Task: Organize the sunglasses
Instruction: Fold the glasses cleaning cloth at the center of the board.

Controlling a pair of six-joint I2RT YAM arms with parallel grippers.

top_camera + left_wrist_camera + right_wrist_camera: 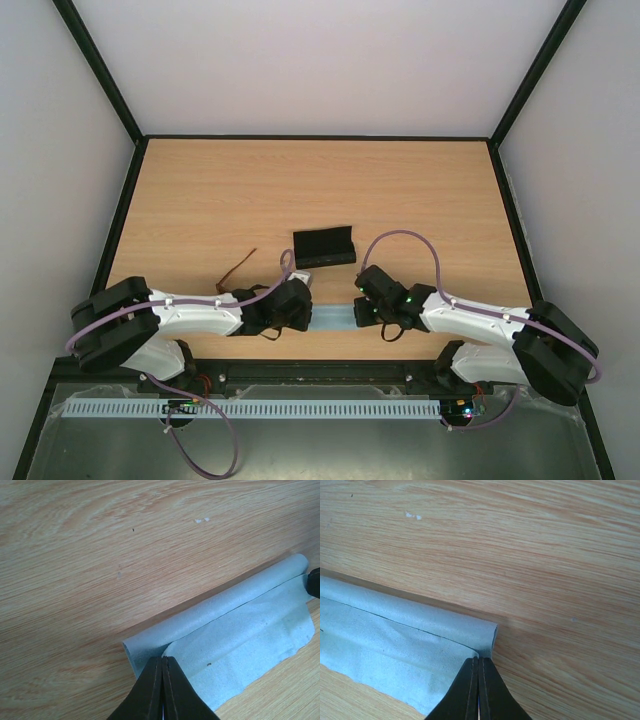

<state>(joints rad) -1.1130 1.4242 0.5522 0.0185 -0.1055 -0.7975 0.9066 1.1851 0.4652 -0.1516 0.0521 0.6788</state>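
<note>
Left fingers [152,692] and right fingers [468,692] each clamp the cloth [240,645] ends, sunglasses [238,264] near the left ones

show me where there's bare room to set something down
Bare: the far strip of table behind the black case, and the stretch right of it. Crowded: near middle, where left gripper and right gripper pinch the blue cloth, sunglasses beside.

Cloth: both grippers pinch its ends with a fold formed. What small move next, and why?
Probably lower both grippers together so the held layer lies flat. The left gripper and the right gripper are each shut on an end corner of the cloth, and its fold bulges rounded above the table.
</note>
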